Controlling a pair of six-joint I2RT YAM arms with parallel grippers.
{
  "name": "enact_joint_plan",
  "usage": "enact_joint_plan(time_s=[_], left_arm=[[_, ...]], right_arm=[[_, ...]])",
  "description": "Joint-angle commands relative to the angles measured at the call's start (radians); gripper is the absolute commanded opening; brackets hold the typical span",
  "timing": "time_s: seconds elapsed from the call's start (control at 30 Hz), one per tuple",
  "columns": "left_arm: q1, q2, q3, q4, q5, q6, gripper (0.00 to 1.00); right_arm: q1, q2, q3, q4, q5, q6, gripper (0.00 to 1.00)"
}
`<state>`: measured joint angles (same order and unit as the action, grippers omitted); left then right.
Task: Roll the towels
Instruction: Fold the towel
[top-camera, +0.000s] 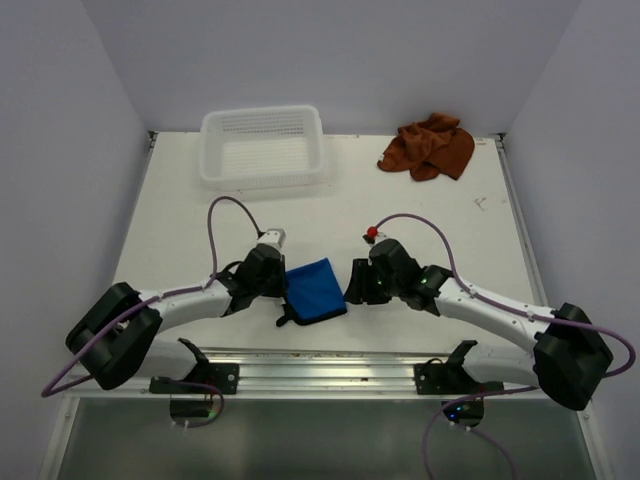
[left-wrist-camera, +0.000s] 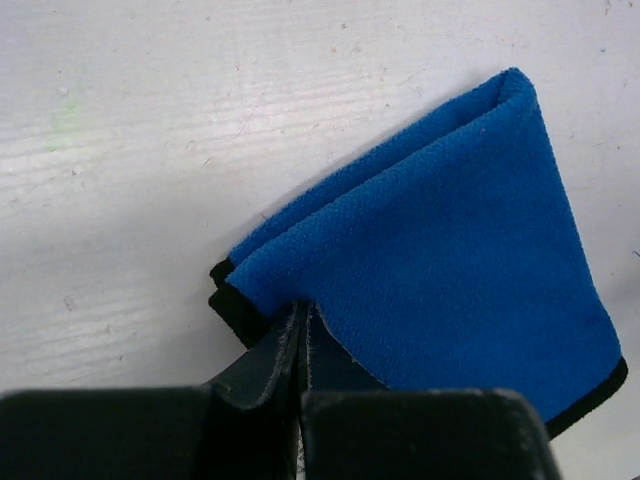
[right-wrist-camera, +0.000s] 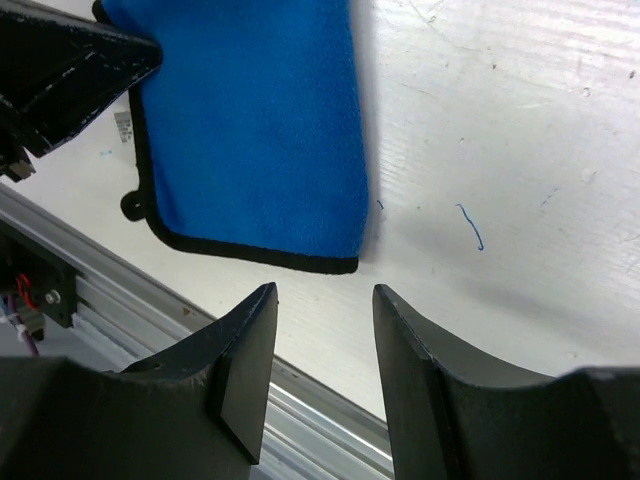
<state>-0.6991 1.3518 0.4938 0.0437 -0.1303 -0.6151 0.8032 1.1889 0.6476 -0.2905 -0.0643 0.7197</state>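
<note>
Two towels are seen: the blue towel (top-camera: 315, 290) lies folded near the bench's (top-camera: 400, 215) near edge, its corner clenched in the left tool (left-wrist-camera: 302, 322) — the right tool (right-wrist-camera: 325, 295) is spread, empty, just beside it. The rust-brown towel (top-camera: 430, 148) is crumpled far right, its folds indistinct.

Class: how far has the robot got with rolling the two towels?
Done: the blue towel lies folded, not rolled. In hand: the left gripper pinches its edge; the right gripper stands open, empty. Left: rolling it, plus the rust-brown towel, crumpled at the far right.
</note>
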Motion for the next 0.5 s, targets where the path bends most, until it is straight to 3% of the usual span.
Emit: enact_joint_plan(time_s=[0.0, 0.13, 0.47], left_arm=[[0.0, -0.059, -0.05, 0.008, -0.031, -0.057, 0.0], [0.0, -0.112, -0.057, -0.013, -0.041, -0.061, 0.0], [-0.002, -0.25, -0.017, -0.119, -0.074, -0.035, 0.22]], right_arm=[[0.004, 0.011, -0.029, 0.071, -0.049, 0.083, 0.48], [0.004, 0.066, -0.037, 0.126, -0.058, 0.101, 0.49], [0.002, 0.176, -0.023, 0.191, -0.051, 0.1, 0.49]])
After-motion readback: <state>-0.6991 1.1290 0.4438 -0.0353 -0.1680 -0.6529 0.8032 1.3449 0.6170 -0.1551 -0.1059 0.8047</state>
